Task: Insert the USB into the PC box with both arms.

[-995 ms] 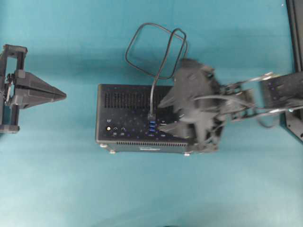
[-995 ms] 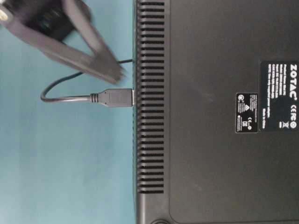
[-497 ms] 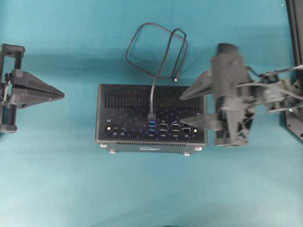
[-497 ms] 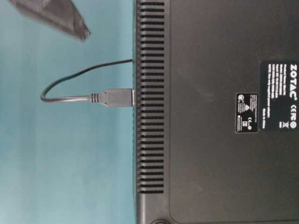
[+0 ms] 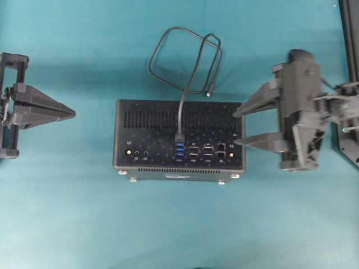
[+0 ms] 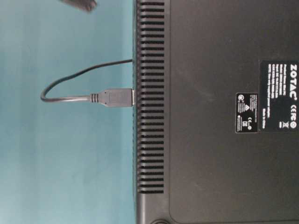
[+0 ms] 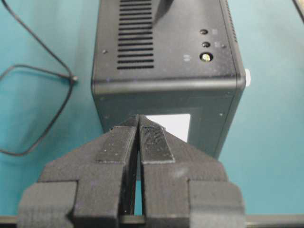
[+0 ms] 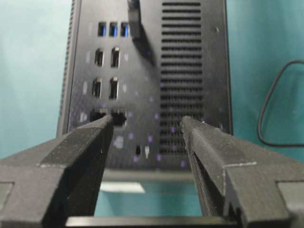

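The PC box (image 5: pixel 168 115) lies in the middle of the teal table, ports facing up. The USB plug (image 5: pixel 179 137) stands in the top blue port, and its cable (image 5: pixel 168 39) loops away behind the box. From table level the plug (image 6: pixel 117 97) sits against the box's vented edge (image 6: pixel 149 140). My right gripper (image 5: pixel 237 126) hangs open just off the box's right end, holding nothing. Its wrist view shows the box (image 8: pixel 194 57) and the plug (image 8: pixel 134 19) beyond the open gripper (image 8: pixel 147 121). My left gripper (image 5: pixel 73 112) is shut and empty, well left of the box (image 7: pixel 166 71).
The cable's free tip (image 5: pixel 208 94) rests on the cloth behind the box. A black frame post (image 5: pixel 350 33) runs along the right edge. Teal cloth (image 5: pixel 179 224) covers the table around the box.
My right gripper has drawn back to the right, off the top of the box, leaving the plug in the port. The left arm, the box and the cable have not moved.
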Controlling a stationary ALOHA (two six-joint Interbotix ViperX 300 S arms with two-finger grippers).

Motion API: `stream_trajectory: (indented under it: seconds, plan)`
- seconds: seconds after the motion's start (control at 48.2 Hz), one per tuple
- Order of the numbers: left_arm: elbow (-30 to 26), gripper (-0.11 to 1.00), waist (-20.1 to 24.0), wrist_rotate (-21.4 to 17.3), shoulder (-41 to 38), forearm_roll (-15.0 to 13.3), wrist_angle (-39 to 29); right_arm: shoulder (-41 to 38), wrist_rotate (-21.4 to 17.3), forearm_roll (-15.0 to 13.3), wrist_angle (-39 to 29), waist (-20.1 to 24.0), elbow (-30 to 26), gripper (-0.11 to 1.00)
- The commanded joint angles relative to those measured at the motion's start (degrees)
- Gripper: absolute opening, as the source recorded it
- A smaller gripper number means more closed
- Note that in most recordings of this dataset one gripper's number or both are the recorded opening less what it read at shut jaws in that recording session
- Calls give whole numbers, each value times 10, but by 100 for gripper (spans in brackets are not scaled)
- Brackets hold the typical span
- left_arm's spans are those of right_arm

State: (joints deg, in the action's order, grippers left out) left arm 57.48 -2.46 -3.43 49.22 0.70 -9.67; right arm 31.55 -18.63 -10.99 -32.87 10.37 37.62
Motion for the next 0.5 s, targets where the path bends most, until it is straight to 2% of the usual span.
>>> stream_trajectory:
  seconds: [0.0, 0.29, 0.477]
  plan:
    - [-6, 0, -1, 1, -2, 1, 5, 23, 3, -1, 11, 1, 1, 66]
    - [5, 0, -1, -1, 7, 1, 48, 76, 2, -1, 91, 2, 52, 66]
    - [20, 0, -1, 0, 29, 1, 52, 103, 2, -1, 125, 1, 83, 66]
